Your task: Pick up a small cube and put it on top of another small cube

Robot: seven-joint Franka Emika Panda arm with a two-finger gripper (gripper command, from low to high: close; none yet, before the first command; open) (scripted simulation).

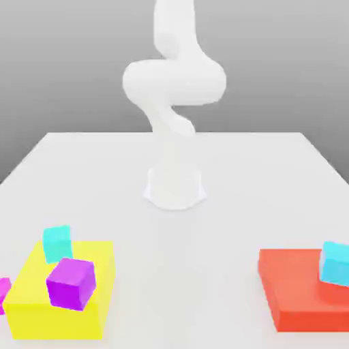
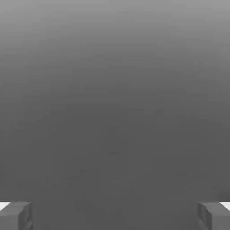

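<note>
A small purple cube rests tilted on a flat yellow block at the exterior view's near left. A small cyan cube sits at that block's far edge. A sliver of a magenta cube pokes in beside the block's left side. Another cyan cube lies on a flat red block at the near right. In the hand view my gripper is open, its two grey fingertips far apart with nothing between them, facing plain grey background.
The white arm's base stands mid-table, and the arm curls upward past the picture's upper edge. The white table stretches between the yellow and red blocks.
</note>
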